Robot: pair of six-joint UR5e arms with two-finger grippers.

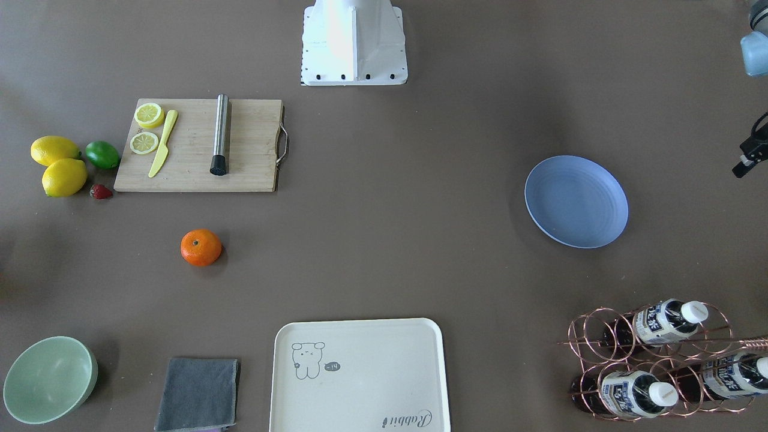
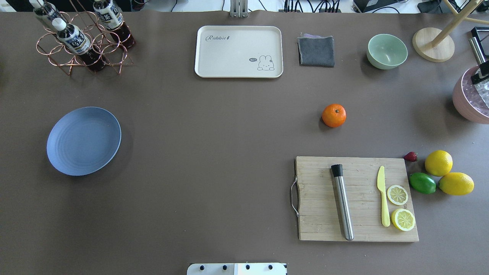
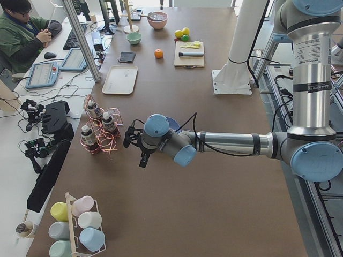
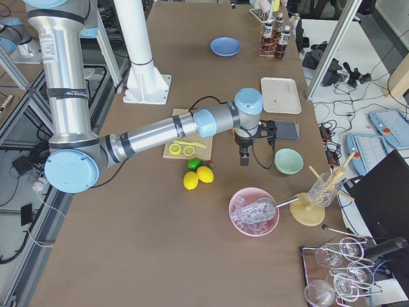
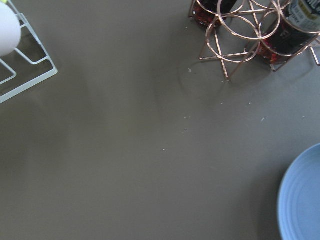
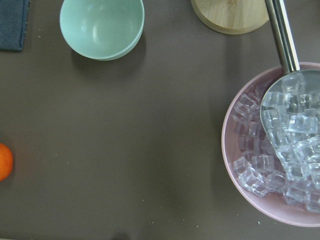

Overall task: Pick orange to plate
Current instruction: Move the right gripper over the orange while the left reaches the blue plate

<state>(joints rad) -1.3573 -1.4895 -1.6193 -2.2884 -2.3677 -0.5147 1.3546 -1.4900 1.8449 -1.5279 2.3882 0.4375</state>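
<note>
The orange (image 2: 334, 115) sits untouched, far from the plate (image 2: 83, 141). Next the right gripper (image 4: 243, 158) (open or closed, I cannot tell) must reach down over it.

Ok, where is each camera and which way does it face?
Front-facing: across the table, steeply down toward the robot base.
Overhead: behind the robot, looking forward; base edge shows.
Exterior left: table end, along it; left arm near.
Exterior right: opposite end; right arm near.
Left wrist: straight down, plate rim; no body.
Right wrist: straight down, orange edge; no body.
Front-facing and overhead share orange and plate, mirrored.
</note>
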